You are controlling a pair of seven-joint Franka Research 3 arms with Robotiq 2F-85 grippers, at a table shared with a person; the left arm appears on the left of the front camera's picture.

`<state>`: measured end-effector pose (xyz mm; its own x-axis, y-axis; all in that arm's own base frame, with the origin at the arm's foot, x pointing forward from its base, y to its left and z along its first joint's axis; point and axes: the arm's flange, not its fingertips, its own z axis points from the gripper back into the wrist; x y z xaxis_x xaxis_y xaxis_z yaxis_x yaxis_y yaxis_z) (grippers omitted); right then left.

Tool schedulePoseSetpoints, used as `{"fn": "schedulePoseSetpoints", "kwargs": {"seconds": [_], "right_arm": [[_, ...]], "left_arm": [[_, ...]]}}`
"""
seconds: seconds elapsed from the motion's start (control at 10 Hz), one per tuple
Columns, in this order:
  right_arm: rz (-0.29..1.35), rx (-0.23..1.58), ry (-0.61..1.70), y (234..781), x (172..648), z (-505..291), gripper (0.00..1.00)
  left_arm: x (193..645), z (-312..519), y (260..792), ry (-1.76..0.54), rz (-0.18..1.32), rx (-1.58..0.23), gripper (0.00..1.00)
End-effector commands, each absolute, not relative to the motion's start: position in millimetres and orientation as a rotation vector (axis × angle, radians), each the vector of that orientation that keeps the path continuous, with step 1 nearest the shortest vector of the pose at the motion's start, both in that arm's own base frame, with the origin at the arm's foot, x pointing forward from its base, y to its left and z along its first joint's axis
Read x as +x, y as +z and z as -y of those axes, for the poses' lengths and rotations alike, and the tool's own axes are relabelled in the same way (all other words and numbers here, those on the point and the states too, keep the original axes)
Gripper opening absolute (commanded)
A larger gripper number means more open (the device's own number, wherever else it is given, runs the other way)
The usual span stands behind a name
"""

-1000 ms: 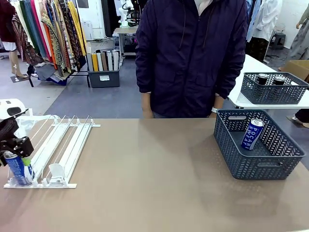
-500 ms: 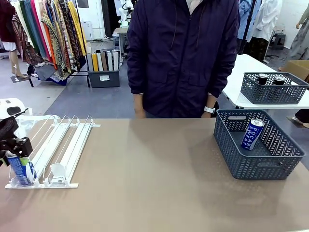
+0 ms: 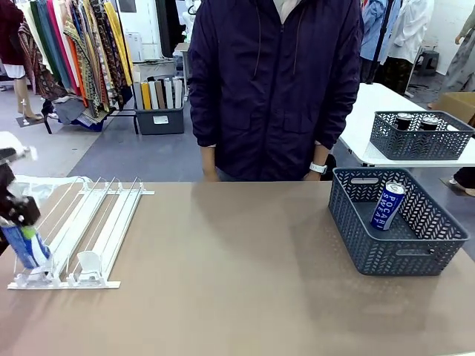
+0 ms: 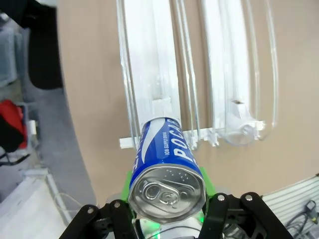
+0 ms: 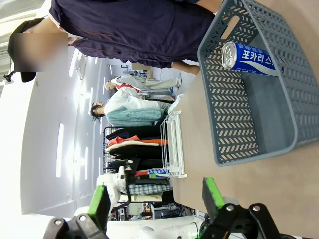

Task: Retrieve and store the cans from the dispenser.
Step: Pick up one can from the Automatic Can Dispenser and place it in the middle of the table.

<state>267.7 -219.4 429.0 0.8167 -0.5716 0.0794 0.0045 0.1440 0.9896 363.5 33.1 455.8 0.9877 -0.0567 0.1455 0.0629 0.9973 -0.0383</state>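
A blue and white can (image 3: 20, 251) hangs tilted just above the near end of the white dispenser (image 3: 96, 222) at the far left, with my left gripper (image 3: 18, 226) shut on it. The left wrist view looks down on that can's silver top (image 4: 167, 191), with the green pads on both sides and the dispenser's lanes (image 4: 149, 74) below. A second blue can (image 3: 387, 205) leans inside the dark grey basket (image 3: 401, 256). My right gripper (image 5: 155, 199) is open with nothing between its fingers, looking at the basket (image 5: 234, 114) and its can (image 5: 251, 57).
A person in a dark jacket stands at the far edge, hands low behind the table. On a white side table at the back right, another grey basket (image 3: 419, 141) holds black cans. Bare brown tabletop lies between dispenser and basket.
My left gripper has shut on the blue can and raised it a little off the dispenser's end, drifting left. The person has stepped slightly to the left.
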Motion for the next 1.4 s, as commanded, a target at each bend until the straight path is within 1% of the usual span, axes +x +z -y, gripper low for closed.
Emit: {"fn": "schedulePoseSetpoints", "kwargs": {"seconds": [0.0,0.2,0.3,0.5,0.6,0.9,1.0,1.1,1.2,1.3], "right_arm": [[0.503,1.385,-0.441,431.9,267.6,219.0,1.0],[0.503,1.385,-0.441,431.9,267.6,219.0,1.0],[0.503,1.385,-0.441,431.9,267.6,219.0,1.0],[0.503,1.385,-0.441,431.9,267.6,219.0,1.0],[0.503,1.385,-0.441,431.9,267.6,219.0,1.0],[0.503,1.385,-0.441,431.9,267.6,219.0,1.0],[0.503,1.385,-0.441,431.9,267.6,219.0,1.0],[0.503,1.385,-0.441,431.9,267.6,219.0,1.0],[0.503,1.385,-0.441,431.9,267.6,219.0,1.0],[0.503,1.385,-0.441,431.9,267.6,219.0,1.0]], "left_arm": [[348.1,-37.6,537.3,-0.081,0.263,-0.095,0.0],[333.3,-33.5,597.9,-0.126,0.247,-0.183,0.0],[325.8,-35.0,612.8,-0.114,0.281,-0.201,0.0],[318.9,-46.6,611.7,-0.085,0.292,-0.232,0.0],[316.3,-31.4,623.4,-0.096,0.292,-0.178,0.0],[316.9,-34.7,621.3,-0.088,0.285,-0.194,0.0],[329.2,-14.9,613.2,-0.166,0.285,-0.198,0.0],[350.0,21.9,604.9,-0.193,0.328,-0.177,0.0],[374.5,70.1,594.7,-0.311,0.328,-0.208,0.0],[400.1,125.6,578.9,-0.358,0.344,-0.213,0.0]]}}
